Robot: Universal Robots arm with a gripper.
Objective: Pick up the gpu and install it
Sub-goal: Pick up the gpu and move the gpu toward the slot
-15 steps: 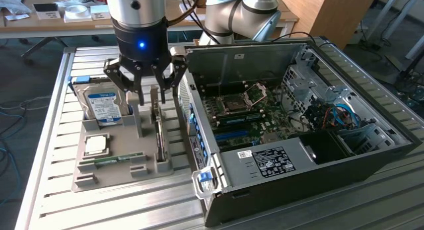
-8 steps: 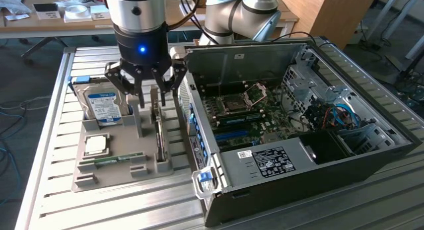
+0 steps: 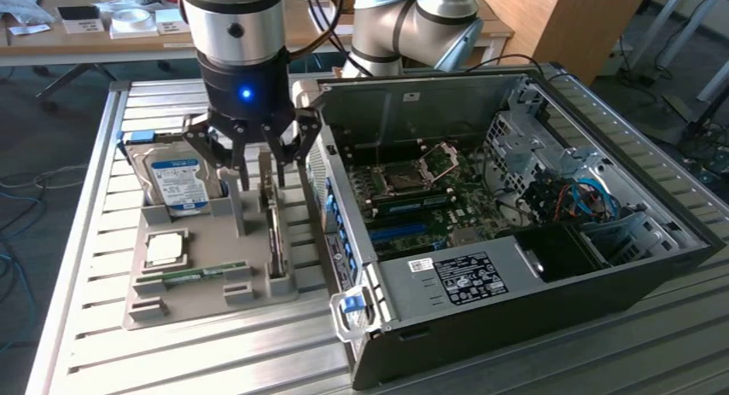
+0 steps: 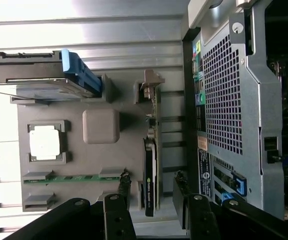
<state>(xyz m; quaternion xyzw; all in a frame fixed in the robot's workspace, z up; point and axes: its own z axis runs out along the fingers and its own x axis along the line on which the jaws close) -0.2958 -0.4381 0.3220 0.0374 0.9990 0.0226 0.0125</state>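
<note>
Gpu [image 4: 149,192] on edge in grey tray [image 3: 217,246] slot, left-centre of exterior view. End effector [image 3: 259,166] part open, fingers [image 4: 124,189] straddling card, contact not discernible. Card thin, dark board. Computer case [image 4: 224,100] wall just beside; tray post [image 3: 239,209] near opposite side, hard drive [image 3: 180,186] beyond.

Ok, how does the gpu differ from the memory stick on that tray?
The gpu is dark and thicker; the memory stick is narrow and green. The gpu sits between the fingers of the open gripper; the memory stick lies clear of them. They run crosswise to each other. Both rest in slots of the grey tray.
</note>
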